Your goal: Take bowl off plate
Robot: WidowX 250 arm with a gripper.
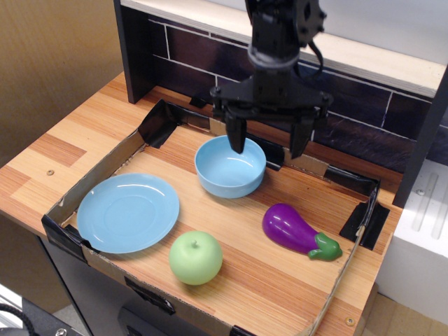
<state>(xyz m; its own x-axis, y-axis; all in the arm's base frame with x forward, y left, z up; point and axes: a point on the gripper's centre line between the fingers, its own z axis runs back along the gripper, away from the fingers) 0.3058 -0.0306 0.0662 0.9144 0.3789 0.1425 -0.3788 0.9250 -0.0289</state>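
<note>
The light blue bowl stands upright on the wooden tray floor at the back middle, apart from the plate. The flat light blue plate lies at the front left with nothing on it. My gripper hangs just above the bowl's far right rim with its two fingers spread wide. One finger is over the bowl's back rim, the other is to the right of the bowl. It holds nothing.
A green apple sits at the front middle. A purple eggplant lies to the right of the bowl. A low cardboard wall with black tape corners rings the tray. A dark tiled back wall stands behind.
</note>
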